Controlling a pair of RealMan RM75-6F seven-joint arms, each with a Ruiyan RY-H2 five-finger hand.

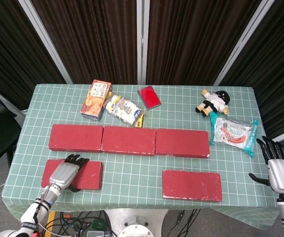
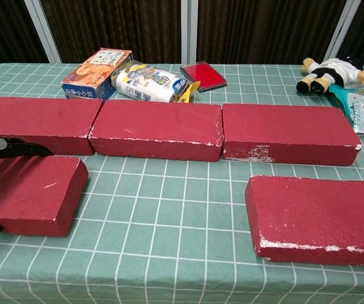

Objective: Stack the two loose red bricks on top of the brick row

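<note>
The brick row (image 1: 128,140) of three red bricks runs across the middle of the table; the chest view shows it as well (image 2: 156,130). One loose red brick (image 1: 90,175) lies front left. My left hand (image 1: 65,173) grips it, fingers hooked over its far edge and thumb at the near side. In the chest view this brick (image 2: 30,193) sits at the left edge with dark fingertips (image 2: 17,149) just behind it. The other loose red brick (image 1: 191,185) lies flat front right, untouched. My right hand (image 1: 281,173) hangs open past the table's right edge.
Behind the row lie an orange snack box (image 1: 96,99), a white packet (image 1: 124,110) and a small red case (image 1: 149,97). A plush doll (image 1: 214,102) and a snack bag (image 1: 234,132) occupy the back right. Green checked cloth (image 1: 132,170) shows between the loose bricks.
</note>
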